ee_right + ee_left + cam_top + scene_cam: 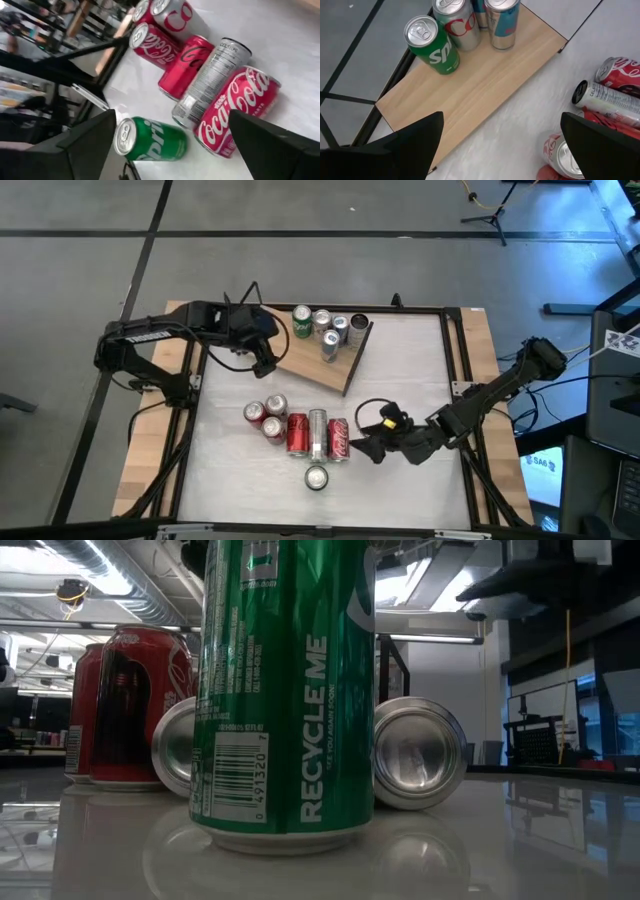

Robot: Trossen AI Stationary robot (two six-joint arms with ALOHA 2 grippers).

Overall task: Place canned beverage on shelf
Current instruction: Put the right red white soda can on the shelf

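Light-brown wood-grain shelf [322, 362] carries a green can [302, 321] and silver cans [336, 330]. Beside the shelf, on the white desk [420, 380], lie red cans [297, 433] with white lettering.

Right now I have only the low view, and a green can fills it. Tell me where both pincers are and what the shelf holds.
Observer: The right pincer is open, raised well above the table beside three cans lying side by side, nearest a red Coca-Cola can.
Operator: Give me the left arm.
Observer: The left pincer is open at the left edge of the shelf and holds nothing.
Operator: Report the shelf's load.
Observer: Several cans stand at its far end, a green Sprite can among them; the near half is bare wood.
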